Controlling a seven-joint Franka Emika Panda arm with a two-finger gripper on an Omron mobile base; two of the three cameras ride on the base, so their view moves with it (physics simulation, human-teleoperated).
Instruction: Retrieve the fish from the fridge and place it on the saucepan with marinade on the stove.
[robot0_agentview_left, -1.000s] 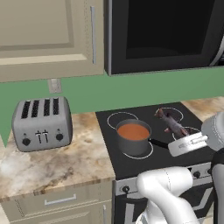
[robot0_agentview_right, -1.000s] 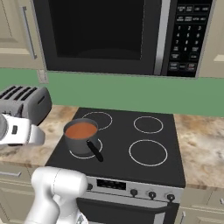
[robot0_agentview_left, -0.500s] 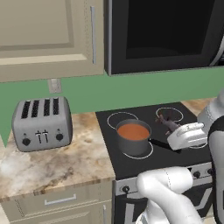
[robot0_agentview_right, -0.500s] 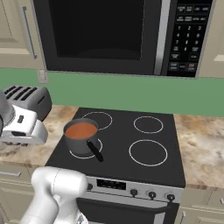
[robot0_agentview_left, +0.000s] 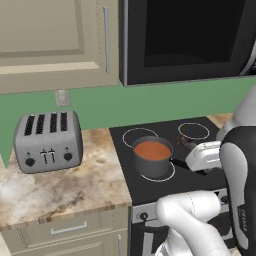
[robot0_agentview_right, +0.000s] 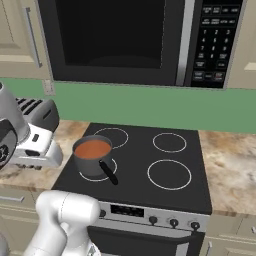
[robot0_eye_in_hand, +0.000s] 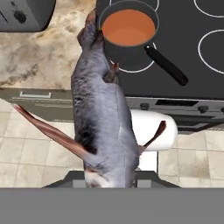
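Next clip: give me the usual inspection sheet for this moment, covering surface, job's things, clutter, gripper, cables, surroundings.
Surface: black stove with four white ring burners, set in a speckled stone counter.
Job's things: saucepan on the front-left burner, marinade filling it, black handle pointing toward the front. The fish hangs in front of the hand camera, not yet in the pan.
Clutter: silver toaster on the counter left of the stove.
Gripper: gripper appears shut on the fish; fingertips hidden behind it.
Cables: nothing seen.
Surroundings: black microwave above the stove, green wall, beige cabinets, tiled floor.
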